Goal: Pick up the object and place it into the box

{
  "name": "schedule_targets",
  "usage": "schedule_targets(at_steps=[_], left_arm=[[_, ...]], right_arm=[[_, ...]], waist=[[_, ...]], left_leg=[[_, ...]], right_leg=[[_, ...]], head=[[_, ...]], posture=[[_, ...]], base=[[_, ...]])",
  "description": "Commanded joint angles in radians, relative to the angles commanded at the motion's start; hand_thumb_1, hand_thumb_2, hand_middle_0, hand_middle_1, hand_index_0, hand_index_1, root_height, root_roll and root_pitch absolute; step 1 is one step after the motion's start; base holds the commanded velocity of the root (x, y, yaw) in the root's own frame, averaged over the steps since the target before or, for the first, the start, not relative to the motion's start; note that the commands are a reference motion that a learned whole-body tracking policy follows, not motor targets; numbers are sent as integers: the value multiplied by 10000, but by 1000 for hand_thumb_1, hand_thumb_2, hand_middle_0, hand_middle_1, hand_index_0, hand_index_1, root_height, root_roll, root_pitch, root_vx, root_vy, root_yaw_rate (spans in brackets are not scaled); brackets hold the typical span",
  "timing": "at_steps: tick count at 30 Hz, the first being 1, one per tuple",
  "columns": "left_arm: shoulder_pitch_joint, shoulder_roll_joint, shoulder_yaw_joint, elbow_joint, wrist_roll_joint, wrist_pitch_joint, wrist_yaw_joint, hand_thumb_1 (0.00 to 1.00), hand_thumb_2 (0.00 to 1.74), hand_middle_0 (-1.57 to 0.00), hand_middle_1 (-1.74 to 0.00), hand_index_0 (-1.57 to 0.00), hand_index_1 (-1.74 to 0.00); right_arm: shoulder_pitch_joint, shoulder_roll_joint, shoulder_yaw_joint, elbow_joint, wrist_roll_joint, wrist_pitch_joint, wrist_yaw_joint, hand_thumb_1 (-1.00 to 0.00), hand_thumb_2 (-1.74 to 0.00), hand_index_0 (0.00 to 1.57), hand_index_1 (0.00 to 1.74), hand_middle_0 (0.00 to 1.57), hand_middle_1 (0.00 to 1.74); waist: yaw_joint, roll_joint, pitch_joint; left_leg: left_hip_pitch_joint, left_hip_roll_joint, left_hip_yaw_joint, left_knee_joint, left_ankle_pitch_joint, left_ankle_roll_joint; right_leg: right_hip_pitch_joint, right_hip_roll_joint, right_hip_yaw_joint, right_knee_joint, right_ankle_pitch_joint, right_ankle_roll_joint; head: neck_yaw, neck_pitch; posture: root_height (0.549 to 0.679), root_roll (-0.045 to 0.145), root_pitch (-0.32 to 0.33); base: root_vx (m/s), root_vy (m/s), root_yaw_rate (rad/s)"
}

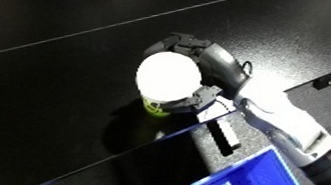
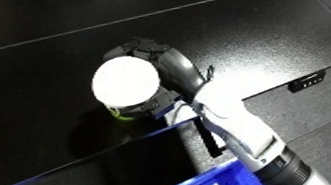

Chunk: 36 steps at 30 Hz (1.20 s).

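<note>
The right hand is wrapped around a rounded object, its black fingers curling over the far side and the thumb closing under the near side, so the object sits clamped in the hand over the black surface, left of the white and silver forearm. Whether the object rests on the surface or hangs just above it cannot be told. The blue bin shows only as a corner at the near edge, to the right and well apart from the hand, past the surface's near edge. The main risk, as I judge it, is the shape: a smooth, domed, glare-white top gives the fingers little to catch on, so the object could roll or slide out of the grasp during the carry toward the near right, or tip if only its upper part is held. A yellow-green band shows at its near-left base, perhaps a rim or a lower part of another material, though that is unclear. The surface is matte and finely grained, with a thin seam running across its far part, and the bin looks like hard plastic. The left hand appears in neither view.
</note>
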Motion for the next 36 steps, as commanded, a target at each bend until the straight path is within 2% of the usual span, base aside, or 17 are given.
schedule_targets(at_steps=[5,7,10,15,19,22,25,28,31,36], left_arm=[[306,-177,394,58,-157,-142,64,0,0,0,0,0,0],[414,-230,520,74,-215,-236,62,0,0,0,0,0,0],[510,-311,667,116,-350,-395,76,0,0,0,0,0,0],[626,-496,832,137,-642,-656,167,0,0,0,0,0,0],[892,-719,1048,212,-827,-993,93,0,0,0,0,0,0],[1080,-893,1182,238,-926,-1189,15,0,0,0,0,0,0],[1191,-969,1253,188,-1034,-1280,-44,0,0,0,0,0,0],[1253,-985,1270,206,-1158,-1347,-120,0,0,0,0,0,0],[1223,-1005,1196,362,-1304,-1439,-197,0,0,0,0,0,0],[1095,-964,1049,514,-1441,-1395,-278,0,0,0,0,0,0]], right_arm=[[1698,-56,-1269,-1638,-146,-609,-623,-650,-1131,1020,1131,1020,1131],[2405,67,-1769,-2164,456,-849,-694,-650,-1131,1020,1131,1020,1131],[3477,526,-2435,-2745,1248,-1355,-756,-650,-1131,1020,1131,1020,1131],[5166,1165,-3428,-3369,900,-2574,-1314,-650,-1131,1020,1131,1020,1131],[6678,1671,-4406,-3326,1109,-3879,-1763,-650,-1131,1020,1131,1020,1131],[7591,2096,-4926,-2920,1529,-4714,-1762,-650,-1131,1020,1131,1020,1131],[8134,2266,-5151,-2300,1386,-5235,-1723,-650,-1131,1020,1131,1020,1131],[8449,2192,-5185,-1594,1270,-5365,-1484,-650,-1131,1020,1131,1020,1131],[8591,2047,-5080,-632,1371,-5287,-1043,-650,-1131,1020,1131,1020,1131],[8645,1672,-4691,1062,1205,-4942,-795,-650,-1131,1020,1131,1020,1131]], waist=[[-407,-103,-18],[-563,-139,-15],[-820,-176,4],[-1278,-182,48],[-1683,-169,95],[-1971,-153,153],[-2208,-125,234],[-2394,-92,295],[-2520,-27,295],[-2594,157,242]], left_leg=[[7,128,155,-15,-77,25],[15,172,228,-39,-94,26],[34,229,345,-109,-110,17],[131,325,585,-335,-100,7],[310,419,828,-512,-121,2],[429,481,1015,-547,-188,23],[538,530,1174,-580,-232,46],[681,531,1274,-641,-264,82],[873,460,1310,-759,-282,121],[1132,310,1285,-997,-215,118]], right_leg=[[-63,177,142,-39,-11,5],[-93,255,206,-68,-6,7],[-143,368,302,-118,5,29],[-205,524,454,-246,37,74],[-206,619,595,-376,83,122],[-216,688,717,-455,115,150],[-222,777,837,-519,144,149],[-190,891,944,-535,139,119],[-89,986,1037,-573,112,76],[53,1052,1132,-629,65,19]], head=[[-194,175],[-209,237],[-317,322],[-263,334],[-328,273],[-108,238],[522,115],[1073,-386],[1719,-907],[2675,-1612]], posture=[[632,49,-42],[632,48,-38],[633,48,-30],[635,49,-16],[636,52,-10],[637,54,-7],[638,55,-4],[638,54,-7],[638,56,-13],[639,60,-19]], base=[[-10,21,-170],[-19,12,-171],[-26,15,-176],[-31,32,-191],[-20,51,-221],[-21,51,-219],[-33,46,-187],[-12,48,-155],[17,49,-122],[22,39,-45]])
